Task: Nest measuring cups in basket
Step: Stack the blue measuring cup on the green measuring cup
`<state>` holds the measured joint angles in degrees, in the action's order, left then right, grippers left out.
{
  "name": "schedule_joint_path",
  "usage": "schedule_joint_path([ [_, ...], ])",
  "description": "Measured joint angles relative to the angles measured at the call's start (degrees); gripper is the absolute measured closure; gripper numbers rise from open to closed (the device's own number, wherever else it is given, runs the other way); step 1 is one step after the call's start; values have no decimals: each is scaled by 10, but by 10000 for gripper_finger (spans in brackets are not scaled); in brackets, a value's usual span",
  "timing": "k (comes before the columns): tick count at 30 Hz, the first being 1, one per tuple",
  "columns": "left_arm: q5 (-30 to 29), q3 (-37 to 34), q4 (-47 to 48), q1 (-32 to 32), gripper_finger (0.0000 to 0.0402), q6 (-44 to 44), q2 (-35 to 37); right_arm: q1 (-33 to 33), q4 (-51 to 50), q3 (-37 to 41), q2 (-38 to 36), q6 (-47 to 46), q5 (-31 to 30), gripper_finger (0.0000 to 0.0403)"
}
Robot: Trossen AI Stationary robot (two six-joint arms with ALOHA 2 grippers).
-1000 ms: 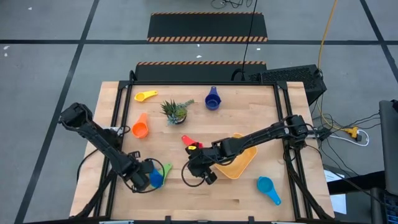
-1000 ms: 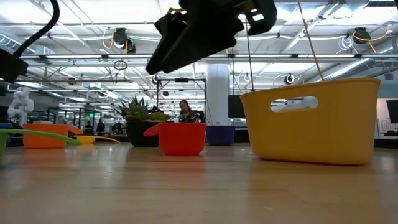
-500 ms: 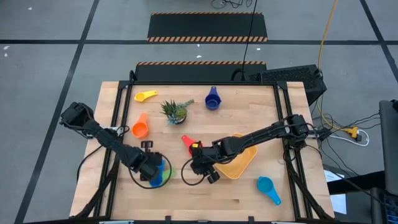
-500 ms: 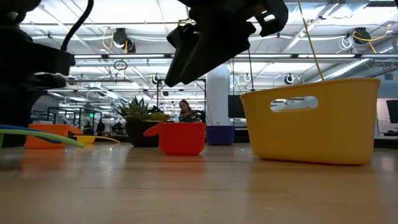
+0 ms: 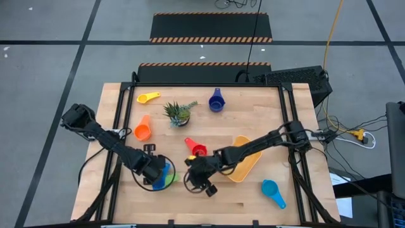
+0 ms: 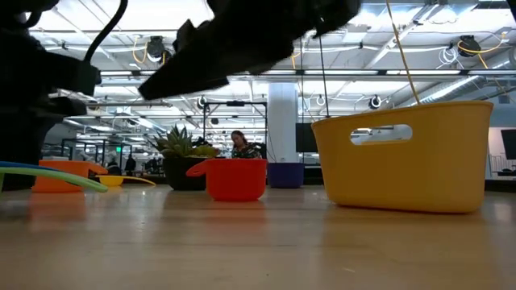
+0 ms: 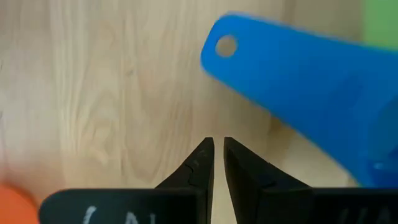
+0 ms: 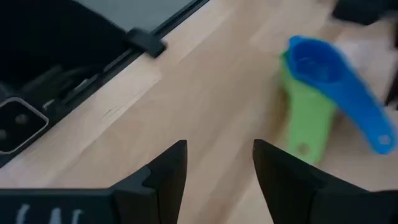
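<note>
**A:** Where do the cups lie on the pale wooden table point(image 5: 247, 196)?

**B:** The shallow orange-yellow plastic basket point(image 5: 249, 166) sits right of centre with no cup visible inside it. A small round blue plastic measuring cup point(image 5: 163, 175) rests in a green plastic measuring cup point(image 5: 169, 179) near the front left. The red plastic cup point(image 5: 197, 148) is just left of the basket, the dark blue cup point(image 5: 216, 101) towards the back, the yellow cup point(image 5: 148, 97) at the back left, an orange cup point(image 5: 142, 130) on the left side, and the light blue cup point(image 5: 273, 192) at the front right, apart from the basket.

**A:** And the left gripper point(image 5: 152, 172)?

**B:** It hangs right at the blue-and-green pair. In its wrist view the two fingertips point(image 7: 202, 163) are nearly touching, clenched on nothing, with the blue cup's flat handle just beyond them.

**A:** The right gripper point(image 5: 197, 178)?

**B:** It is well above the table between the nested pair and the basket. Its fingers point(image 8: 163, 171) stand apart, released, and the blue cup shows seated in the green one past them.

**A:** Anything else?

**B:** A small spiky green potted plant point(image 5: 178, 113) stands between the yellow and dark blue cups. In the low view a person point(image 6: 240, 144) is visible far back in the room.
</note>
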<state>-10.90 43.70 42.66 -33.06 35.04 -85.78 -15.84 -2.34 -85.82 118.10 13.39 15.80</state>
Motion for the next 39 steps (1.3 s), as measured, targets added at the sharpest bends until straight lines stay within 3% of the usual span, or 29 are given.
schedule_joint_path([
  [4, 2, 0, -27, 15, 362, -21, 0, -3, 37, 0, 17, -14, -7, 271],
  [9, 8, 0, -28, 33, 362, -35, 0, -10, 55, 0, 41, -3, -7, 387],
  [18, 34, 0, -60, 49, 362, -38, 0, -15, 190, -1, 104, -79, 4, 402],
  [30, 40, 0, -103, 49, 362, -28, 0, -13, 212, -38, 140, -82, -84, 403],
  [36, 40, 0, -102, 49, 362, -28, 0, -4, 207, -37, 141, -97, -79, 403],
  [39, 40, 0, -93, 49, 362, -34, 0, -12, 235, -37, 141, -108, -35, 403],
])
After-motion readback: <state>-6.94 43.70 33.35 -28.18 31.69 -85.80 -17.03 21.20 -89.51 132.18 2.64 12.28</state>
